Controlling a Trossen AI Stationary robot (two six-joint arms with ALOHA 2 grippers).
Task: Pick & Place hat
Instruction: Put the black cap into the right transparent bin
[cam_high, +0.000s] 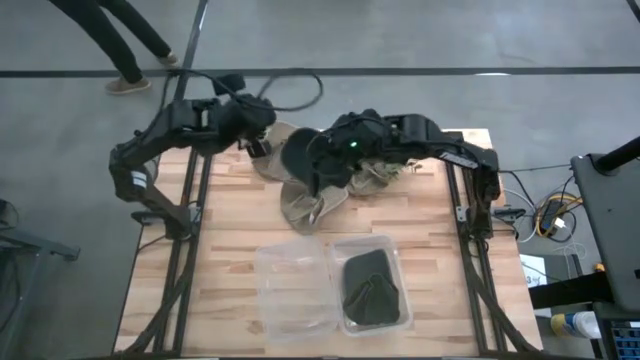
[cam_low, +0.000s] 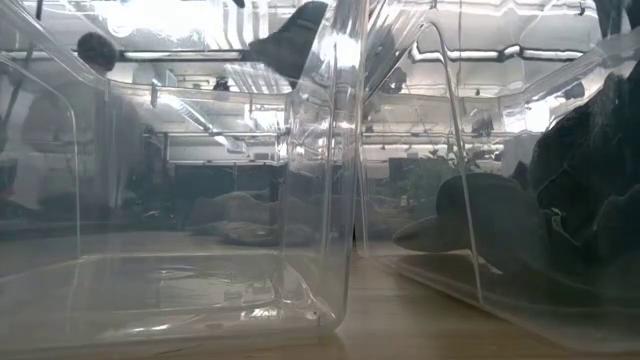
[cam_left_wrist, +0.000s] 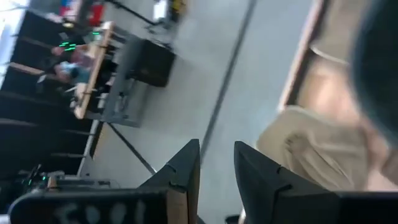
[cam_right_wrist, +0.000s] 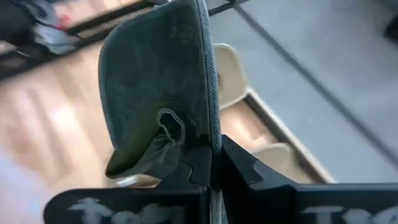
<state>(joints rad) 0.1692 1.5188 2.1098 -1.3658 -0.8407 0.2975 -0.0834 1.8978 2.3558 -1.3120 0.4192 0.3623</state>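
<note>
My right gripper (cam_high: 325, 163) (cam_right_wrist: 210, 155) is over the far middle of the table, shut on a dark green hat (cam_high: 298, 155) (cam_right_wrist: 158, 81). In the right wrist view the hat stands up past the fingers. Beige hats (cam_high: 308, 203) (cam_left_wrist: 314, 149) lie crumpled on the wood below and beside it. My left gripper (cam_high: 258, 143) (cam_left_wrist: 216, 149) is off the dark hat's left side at the table's far left. It is open, with nothing between its fingers. A second dark hat (cam_high: 372, 290) (cam_low: 480, 225) lies in the right clear bin. My right gripper pinches the dark green hat's stitched rim (cam_right_wrist: 210, 134) between its two fingers, with a bunched fold of cloth (cam_right_wrist: 163, 134) beside them. The fingers come slanting down from the table's right side. The hat is held up above the beige hats.
Two clear plastic bins stand side by side near the front edge, the left bin (cam_high: 293, 288) (cam_low: 180, 290) and the right bin (cam_high: 385, 250). More beige cloth (cam_high: 378, 175) lies under the right arm. A person's legs (cam_high: 125, 40) show on the floor beyond the table.
</note>
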